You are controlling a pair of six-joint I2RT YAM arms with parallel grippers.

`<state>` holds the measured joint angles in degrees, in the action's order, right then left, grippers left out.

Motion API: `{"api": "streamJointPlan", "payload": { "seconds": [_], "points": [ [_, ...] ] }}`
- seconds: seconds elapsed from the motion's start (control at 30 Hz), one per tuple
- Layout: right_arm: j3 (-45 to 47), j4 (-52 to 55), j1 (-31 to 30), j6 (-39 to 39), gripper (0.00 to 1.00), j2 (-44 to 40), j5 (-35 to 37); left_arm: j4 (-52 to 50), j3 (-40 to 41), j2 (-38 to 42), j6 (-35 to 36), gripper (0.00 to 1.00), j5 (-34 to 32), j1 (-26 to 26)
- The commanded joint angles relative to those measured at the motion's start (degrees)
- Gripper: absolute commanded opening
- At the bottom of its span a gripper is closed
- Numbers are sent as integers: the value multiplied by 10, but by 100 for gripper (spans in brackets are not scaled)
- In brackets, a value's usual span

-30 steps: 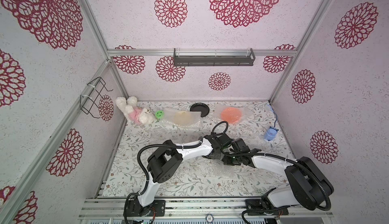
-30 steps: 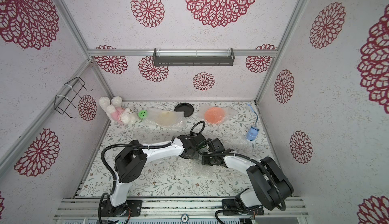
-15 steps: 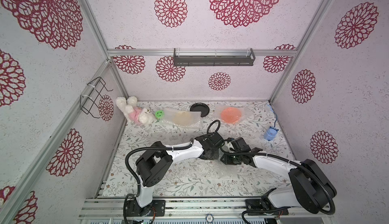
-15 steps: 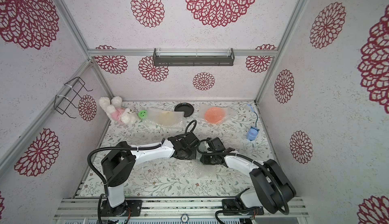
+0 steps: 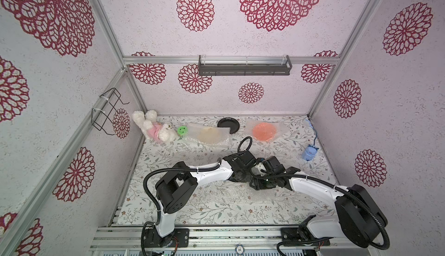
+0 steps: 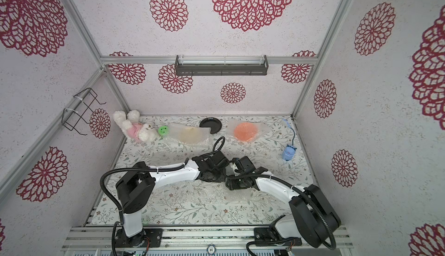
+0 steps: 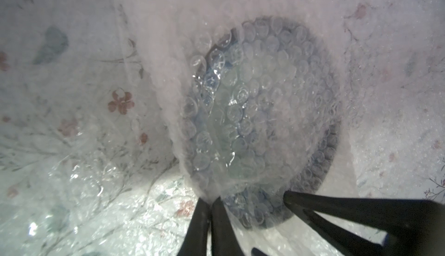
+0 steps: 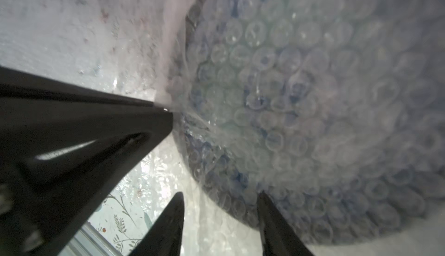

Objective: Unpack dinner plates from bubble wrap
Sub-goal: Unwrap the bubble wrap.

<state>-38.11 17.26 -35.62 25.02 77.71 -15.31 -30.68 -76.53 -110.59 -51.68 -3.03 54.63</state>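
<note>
- bubble wrap (image 7: 240,103): clear plastic film, glossy, pimpled with air cells.
- black plate (image 5: 227,123): smooth, slight gloss.
- left gripper (image 7: 210,201), fingers (image 7: 199,228): black plastic, smooth, faint sheen.
- plush toy (image 5: 154,129): fluffy white pile, pink cloth at the body.
- table cover (image 5: 192,216): matt, floral print.
- frame rails (image 5: 168,60): bare metal, satin.
- walls (image 5: 277,98): rough, grainy, matt.
- wire rack (image 5: 104,112): thin black wire.

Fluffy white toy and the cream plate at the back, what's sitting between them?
A small green smiley-face disc sits between the white plush toy and the wrapped cream plate, close beside the toy. Both top views show it.
</note>
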Motion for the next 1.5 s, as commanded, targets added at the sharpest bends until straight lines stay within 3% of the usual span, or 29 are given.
{"api": "streamJointPlan", "payload": {
  "seconds": [0.0, 0.17, 0.2, 0.33, 0.47, 0.57, 1.03, 1.27, 1.47],
  "points": [
    [2, 20, -13, -4, 46, -6, 3, 11, 1, -9, -3, 10, -8, -7],
    [14, -6, -16, 8, 12, -11, -26, 15, 1, -14, -1, 14, -2, -12],
    [17, -19, -16, 14, 9, -11, -35, 14, 1, -14, 0, 16, 2, -13],
    [22, -50, -16, 30, 0, 1, -49, 3, -1, -4, 4, 28, 6, -11],
    [25, -68, -16, 43, 0, 8, -49, -34, 0, 11, 1, 47, -21, 15],
    [26, -75, -16, 48, 0, 6, -50, -79, -10, 5, -13, 53, -57, 34],
    [32, -78, -16, 54, 0, 1, -46, -167, -53, -41, -49, 36, -148, 67],
    [34, -75, -16, 53, 0, -5, -46, -181, -81, -68, -46, 31, -162, 64],
    [35, -74, -16, 52, 0, -8, -46, -181, -88, -74, -49, 20, -171, 59]
  ]
}}
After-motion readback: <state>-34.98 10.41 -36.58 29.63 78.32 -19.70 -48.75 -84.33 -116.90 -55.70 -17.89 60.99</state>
